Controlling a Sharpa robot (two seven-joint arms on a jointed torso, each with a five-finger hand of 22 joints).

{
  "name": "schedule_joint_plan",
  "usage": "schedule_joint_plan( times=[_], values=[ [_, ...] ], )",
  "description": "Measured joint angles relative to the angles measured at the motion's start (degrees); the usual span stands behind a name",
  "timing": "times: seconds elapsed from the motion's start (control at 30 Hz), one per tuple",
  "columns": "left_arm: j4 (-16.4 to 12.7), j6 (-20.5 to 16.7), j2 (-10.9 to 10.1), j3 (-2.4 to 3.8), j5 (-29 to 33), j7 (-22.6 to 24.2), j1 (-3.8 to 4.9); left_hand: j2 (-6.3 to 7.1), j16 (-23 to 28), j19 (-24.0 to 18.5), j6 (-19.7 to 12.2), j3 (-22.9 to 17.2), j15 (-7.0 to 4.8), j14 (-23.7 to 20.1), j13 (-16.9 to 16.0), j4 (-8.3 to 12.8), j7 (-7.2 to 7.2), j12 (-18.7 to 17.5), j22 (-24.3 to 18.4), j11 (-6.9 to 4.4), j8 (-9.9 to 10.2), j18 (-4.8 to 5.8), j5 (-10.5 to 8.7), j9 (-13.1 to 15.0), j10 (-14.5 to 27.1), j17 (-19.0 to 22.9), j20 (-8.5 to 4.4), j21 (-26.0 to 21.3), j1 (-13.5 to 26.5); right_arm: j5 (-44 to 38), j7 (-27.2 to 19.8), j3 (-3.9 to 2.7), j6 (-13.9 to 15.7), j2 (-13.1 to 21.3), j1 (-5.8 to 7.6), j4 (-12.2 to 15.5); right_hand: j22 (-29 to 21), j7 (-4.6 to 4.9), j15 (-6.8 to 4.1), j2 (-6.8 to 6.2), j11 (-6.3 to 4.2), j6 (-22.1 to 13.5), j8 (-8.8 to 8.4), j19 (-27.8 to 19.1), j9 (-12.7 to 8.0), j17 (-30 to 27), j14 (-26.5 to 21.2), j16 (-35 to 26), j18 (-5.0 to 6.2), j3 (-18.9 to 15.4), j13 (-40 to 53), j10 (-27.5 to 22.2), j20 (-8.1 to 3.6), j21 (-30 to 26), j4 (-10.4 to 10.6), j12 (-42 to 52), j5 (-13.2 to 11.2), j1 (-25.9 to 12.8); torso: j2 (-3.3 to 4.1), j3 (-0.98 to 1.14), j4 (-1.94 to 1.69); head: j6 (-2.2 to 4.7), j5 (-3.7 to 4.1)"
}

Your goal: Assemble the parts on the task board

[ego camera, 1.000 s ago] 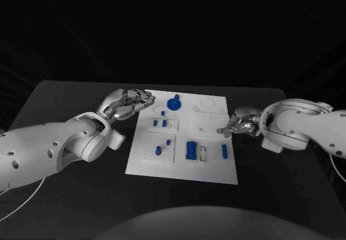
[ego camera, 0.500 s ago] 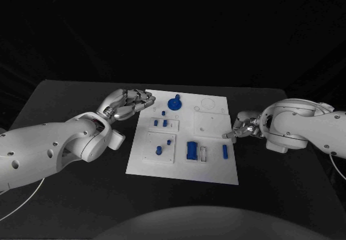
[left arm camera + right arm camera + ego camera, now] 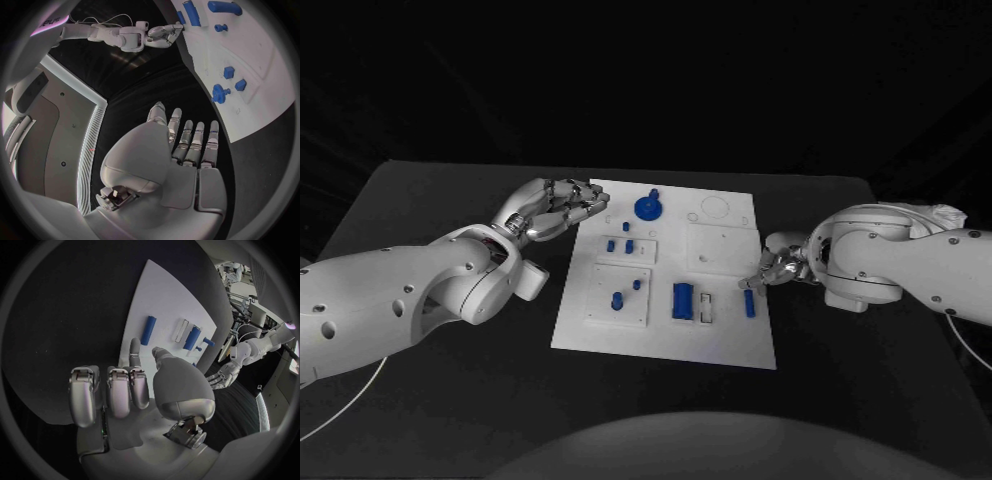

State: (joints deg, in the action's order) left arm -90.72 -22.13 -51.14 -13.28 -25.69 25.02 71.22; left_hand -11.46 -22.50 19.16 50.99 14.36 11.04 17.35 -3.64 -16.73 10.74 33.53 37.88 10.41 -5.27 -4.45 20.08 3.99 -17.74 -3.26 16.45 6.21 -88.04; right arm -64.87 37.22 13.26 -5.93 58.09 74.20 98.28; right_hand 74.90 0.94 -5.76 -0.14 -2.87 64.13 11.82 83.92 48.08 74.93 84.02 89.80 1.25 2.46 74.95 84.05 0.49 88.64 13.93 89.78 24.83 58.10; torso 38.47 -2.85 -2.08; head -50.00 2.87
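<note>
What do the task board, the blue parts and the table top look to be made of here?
Task board: probably matte white plastic, since it is flat, uniform and shows no glare. Blue parts, such as the long bar near the right hand: likely moulded or printed plastic, solid in colour with a dull finish. Table: a dark matte surface; whether coated board or a mat is unclear.

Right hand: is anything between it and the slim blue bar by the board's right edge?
Nothing visible. The right hand hangs at the task board's right edge, with the slim blue bar lying flat just nearer the robot. Only bare white board separates them in the right wrist view.
</note>
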Motion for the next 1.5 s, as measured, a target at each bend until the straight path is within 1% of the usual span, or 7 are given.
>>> schedule_joint_plan(
  times=[0.27, 0.47, 0.73, 0.87, 1.0, 1.17, 1.5],
  values=[
    [0.12, 0.1, 0.16, 0.0, -0.07, -0.06, 0.0, 0.0, 0.0, 0.0, 0.0, 0.0, 0.0, 0.0, 0.0, 0.0, 0.0, 0.0, 0.0, 0.0, 0.0, 0.0, 0.0, 0.0, 0.0, 0.0, 0.0, 0.0, 0.0, 0.49, 0.22, 0.0, -0.46, -0.74, -0.76, -0.74, 0.04, 0.59, 0.0, 0.07, 0.0, -1.0, -1.99, 0.0, -1.65, 0.0, 0.0, 0.0, 0.0, 0.42, 0.0, 0.0, 0.0, -0.79, -0.42, 0.0, 0.0, 0.33, 0.01, -0.02, -0.01, 0.0, 0.08],
    [0.14, 0.19, 0.16, 0.0, -0.11, -0.1, 0.0, 0.0, -0.34, 0.0, 0.0, 0.0, 0.0, 0.0, 0.01, 0.0, 0.0, 0.0, 0.0, 0.03, 0.0, 0.0, 0.0, -0.01, -0.41, -0.04, 0.0, 0.0, 0.0, 0.83, 0.31, -0.03, -0.6, -1.52, -1.11, -1.36, 0.04, 0.81, 0.0, -0.03, 0.0, -1.19, -2.65, 0.0, -2.22, -0.01, 0.0, 0.0, 0.0, 0.33, -0.01, 0.0, 0.0, -1.45, -0.66, 0.0, 0.0, 0.43, 0.01, -0.01, -0.02, 0.0, 0.03],
    [0.14, 0.32, 0.15, 0.0, -0.15, -0.16, 0.0, 0.0, -0.79, 0.0, 0.0, 0.0, 0.02, 0.43, 0.01, 0.0, 0.0, 0.0, 0.0, 0.03, 0.0, -0.89, 0.0, -0.01, -0.41, -0.05, 0.0, 0.0, 0.0, 1.02, 0.48, -0.23, -0.67, -2.29, -1.41, -2.23, 0.04, 1.0, 0.0, 0.11, 0.22, -1.0, -2.89, 0.0, -2.31, -0.01, 0.0, 0.0, 0.0, 0.72, -0.01, -0.22, 0.01, -2.51, -1.54, 0.0, 0.0, 1.36, 0.01, -0.02, -0.05, 0.0, -0.14],
    [0.24, 0.4, 0.14, 0.0, -0.17, -0.18, -0.05, 0.0, -0.79, 0.0, 0.0, 0.0, 0.32, 0.72, 0.02, 0.0, 0.0, 0.0, 0.0, 0.02, 0.0, -0.89, 0.0, -0.01, -0.41, -0.13, 0.0, 0.0, 0.0, 1.04, 0.55, -0.36, -0.68, -2.48, -1.53, -2.44, 0.03, 1.0, 0.0, -0.26, 0.22, -0.99, -2.91, 0.0, -2.34, -0.01, 0.0, 0.0, 0.01, 1.76, -0.01, -0.22, 0.01, -2.89, -3.19, 0.0, 2.29, 3.52, 0.01, -0.02, -0.07, 0.0, -0.15],
    [0.26, 0.47, 0.1, 0.0, -0.18, -0.21, -0.17, 0.0, -0.91, 0.0, 0.0, 0.0, 0.31, 0.73, 0.02, 0.0, 0.0, 0.0, 0.0, 0.02, 0.0, -0.89, 0.0, -0.02, -0.4, -0.13, 0.0, 0.0, 0.0, 1.05, 0.58, -0.44, -0.73, -2.6, -1.61, -2.58, 0.03, 0.9, 0.0, -0.71, 0.22, -0.86, -2.91, 0.0, -2.67, -0.01, 0.0, 0.0, 0.0, 3.38, -0.02, -0.22, 0.01, -3.45, -5.68, 0.0, 6.38, 6.28, 0.01, -0.02, -0.07, 0.0, -0.25],
    [0.26, 0.54, 0.05, 0.0, -0.19, -0.23, -0.25, 0.0, -1.12, 0.0, 0.0, 0.0, 0.12, 0.92, 0.02, 0.0, 0.0, 0.0, 0.0, 0.02, 0.0, -0.89, 0.0, -0.01, -0.4, -0.13, 0.0, 0.0, 0.0, 1.05, 0.57, -0.52, -0.75, -2.83, -1.68, -2.65, 0.03, 0.88, 0.01, -1.6, 0.23, -0.65, -2.92, 0.0, -2.81, -0.01, 0.0, 0.0, 0.0, 6.17, -0.02, -0.21, 0.01, -4.41, -8.7, 0.0, 8.15, 7.92, 0.01, -0.02, -0.07, 0.0, -0.37],
    [0.28, 0.61, 0.07, 0.0, -0.21, -0.29, -0.31, 0.0, -1.12, 0.0, -0.01, 0.0, 0.32, 1.12, 0.02, 0.0, -0.01, 0.0, -0.05, 0.22, 0.0, -0.88, 0.0, -0.02, -0.61, -0.12, 0.0, 0.0, 0.0, 2.86, 0.46, -0.6, -0.35, -2.7, -1.69, -2.83, 0.02, 1.53, 0.01, -1.99, 0.37, -1.26, -2.94, 0.0, -3.08, -0.02, 0.0, 0.0, 0.0, 7.21, -0.02, -0.28, 0.01, -5.44, -7.99, 0.0, 10.14, 8.89, 0.01, -0.01, -0.03, 0.0, -0.45]
  ],
)
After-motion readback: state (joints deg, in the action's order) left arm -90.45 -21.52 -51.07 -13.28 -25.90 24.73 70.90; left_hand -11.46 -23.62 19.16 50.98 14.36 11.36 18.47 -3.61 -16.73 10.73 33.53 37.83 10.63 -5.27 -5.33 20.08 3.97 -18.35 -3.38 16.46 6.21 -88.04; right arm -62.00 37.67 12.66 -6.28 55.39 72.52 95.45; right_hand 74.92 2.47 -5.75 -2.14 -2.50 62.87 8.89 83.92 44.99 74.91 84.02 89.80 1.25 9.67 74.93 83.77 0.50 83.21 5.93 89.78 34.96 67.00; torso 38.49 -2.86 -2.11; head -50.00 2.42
